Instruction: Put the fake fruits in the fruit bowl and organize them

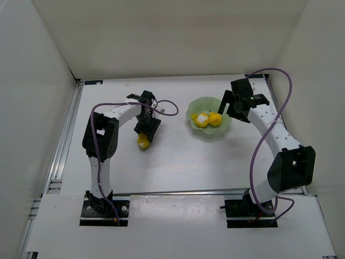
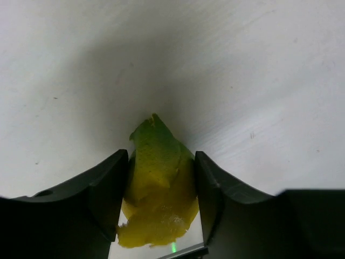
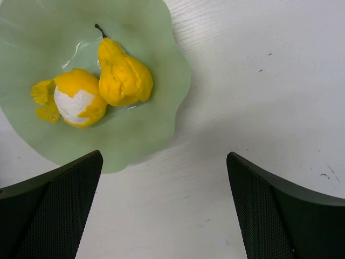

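Yellow lemon-like fruit [image 2: 159, 189] pinched by left gripper [image 2: 160, 162], left of table [image 1: 178, 172] centre; greenish tip only in wrist view. Pear [image 3: 123, 75], white-patched fruit [image 3: 75, 100] touching inside fruit bowl [image 3: 151, 32], far right; right gripper [image 3: 164, 162] agape.

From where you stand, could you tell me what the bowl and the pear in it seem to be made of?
Bowl: probably thin plastic, pale green, slightly glossy, judging by its glints. Pear: likely soft plastic or foam, matte yellow; its skin looks dented and wrinkled.

bare white tabletop [image 1: 178, 156] runs from left gripper [image 1: 145, 134] to pale mint-green scalloped bowl [image 1: 204, 104]. right gripper [image 1: 229, 107] hangs at its right rim. yellow pear-shaped fruit [image 3: 123, 75] and white-patched yellow fruit [image 3: 75, 100] fill its middle.
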Motion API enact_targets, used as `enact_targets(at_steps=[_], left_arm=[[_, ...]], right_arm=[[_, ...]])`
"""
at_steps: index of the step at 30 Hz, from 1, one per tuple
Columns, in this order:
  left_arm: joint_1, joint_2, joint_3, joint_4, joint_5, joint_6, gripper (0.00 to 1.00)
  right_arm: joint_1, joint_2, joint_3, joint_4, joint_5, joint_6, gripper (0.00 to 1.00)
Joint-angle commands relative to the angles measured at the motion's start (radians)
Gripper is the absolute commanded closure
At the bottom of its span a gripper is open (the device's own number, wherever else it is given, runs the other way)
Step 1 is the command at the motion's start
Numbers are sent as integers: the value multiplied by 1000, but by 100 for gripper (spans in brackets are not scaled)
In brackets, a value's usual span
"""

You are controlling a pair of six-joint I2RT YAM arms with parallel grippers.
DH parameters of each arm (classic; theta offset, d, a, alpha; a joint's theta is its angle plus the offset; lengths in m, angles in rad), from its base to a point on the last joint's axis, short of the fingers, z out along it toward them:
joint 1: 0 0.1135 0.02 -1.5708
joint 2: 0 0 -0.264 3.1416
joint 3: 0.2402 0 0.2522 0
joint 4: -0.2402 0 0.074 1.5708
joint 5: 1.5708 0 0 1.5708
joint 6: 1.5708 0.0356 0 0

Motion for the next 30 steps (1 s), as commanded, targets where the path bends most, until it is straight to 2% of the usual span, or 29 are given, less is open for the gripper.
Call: enact_targets(at_steps=[1, 3, 4, 6, 8, 12, 13, 15, 16, 17, 18, 19, 21, 22, 23, 24, 27, 28, 30], left_arm=[[-4, -36, 33, -49, 93, 38, 43], [-4, -36, 76, -95, 112, 49, 58], [-4, -36, 93, -113, 112, 58, 70], [-13, -36, 148, -161, 112, 67, 79], [-23, -36, 202, -185, 91, 67, 80], [-113, -6, 412, -230, -6, 67, 80], [-136, 8, 506, -230, -46, 76, 79], [-183, 57, 594, -204, -97, 89, 77], [-237, 70, 645, -169, -182, 98, 77], [-263, 70, 645, -114, -231, 98, 77], [-285, 56, 624, 49, -268, 98, 77], [-320, 42, 595, 136, -288, 109, 77], [-346, 57, 598, 254, -257, 124, 75], [-355, 88, 643, 285, -232, 124, 75], [-371, 126, 764, 285, -200, 107, 74], [-371, 202, 823, 285, -200, 107, 72], [-409, 286, 955, 297, -200, 125, 71], [-409, 298, 955, 310, -209, 126, 66], [-421, 307, 931, 333, -209, 139, 34]], right_arm=[[-8, -49, 6, 9, 26, -11, 0], [-8, -49, 6, 9, 26, -11, 0], [-8, -49, 6, 9, 26, -11, 0], [-17, -49, 15, 9, 26, -11, 0], [-17, -49, 15, 9, 26, -11, 0], [-26, -59, -6, 9, 36, -11, 0], [-37, -69, -23, 9, 36, -11, 0], [-46, -80, -44, 9, 36, -11, 0], [-60, -95, -57, 19, 36, 2, 0], [-75, -111, -78, 19, 36, 18, 0], [-75, -121, -89, 19, 36, 18, 0], [-91, -132, -100, 30, 26, 31, 0], [-102, -163, -124, 30, 26, 32, 0], [-102, -183, -124, 30, 26, 32, 0], [-111, -183, -135, 30, 26, 32, 0], [-111, -198, -144, 30, 26, 19, 0], [-120, -221, -144, 19, 40, 9, 0], [-132, -232, -144, 19, 52, 9, 0], [-141, -246, -153, 7, 52, -1, 0]])
